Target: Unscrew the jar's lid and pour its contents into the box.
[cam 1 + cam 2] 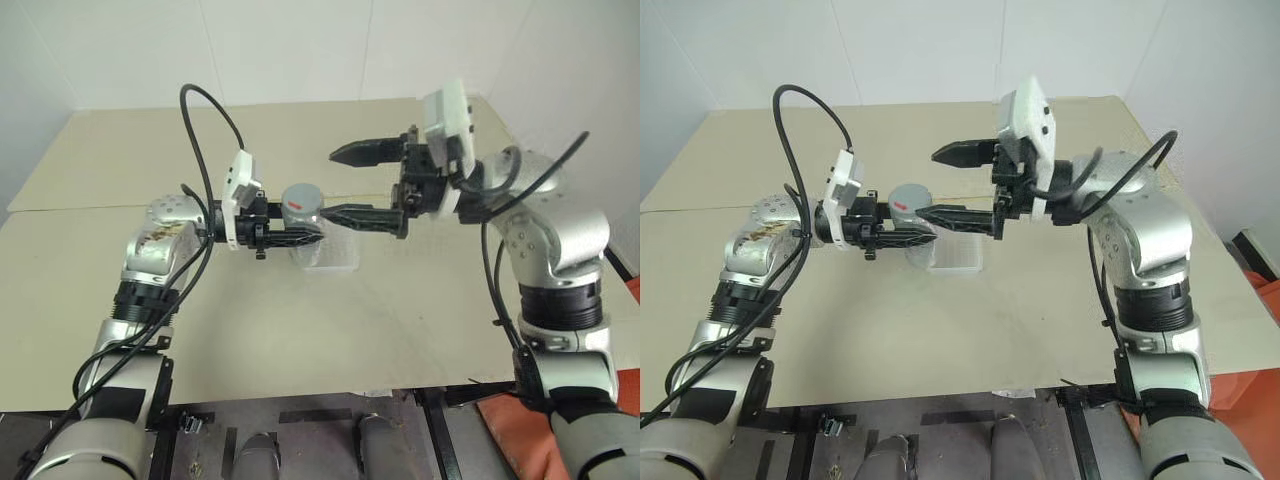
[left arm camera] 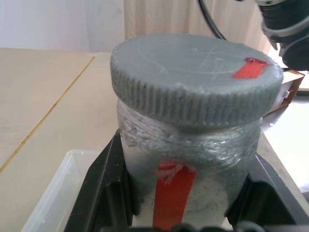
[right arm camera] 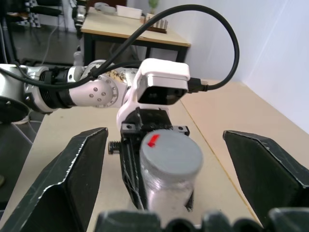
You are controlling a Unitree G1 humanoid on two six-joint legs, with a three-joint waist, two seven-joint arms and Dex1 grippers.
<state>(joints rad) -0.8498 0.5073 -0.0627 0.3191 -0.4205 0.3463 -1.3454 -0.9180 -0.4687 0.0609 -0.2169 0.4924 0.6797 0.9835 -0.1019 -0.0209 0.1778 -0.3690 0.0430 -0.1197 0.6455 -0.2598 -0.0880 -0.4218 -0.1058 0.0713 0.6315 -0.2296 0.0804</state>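
Note:
My left gripper (image 1: 293, 226) is shut on the jar (image 1: 303, 212), holding it upright above the table. The jar is a silvery-clear cylinder (image 2: 193, 164) with a red stripe (image 2: 171, 195) on its side. Its grey ribbed lid (image 2: 193, 79) sits on top with a red mark (image 2: 248, 67). My right gripper (image 1: 345, 185) stands open to the right of the jar and points at it. In the right wrist view its wide fingers (image 3: 72, 174) flank the lid (image 3: 171, 154) without touching it. The clear box (image 1: 333, 258) lies on the table just under the jar. The contents are hidden.
The beige table (image 1: 400, 320) has a seam line (image 1: 80, 205) running across its far half. A white wall stands behind it. The table's front edge (image 1: 330, 392) is close to me, and something orange (image 1: 510, 425) lies on the floor at the right.

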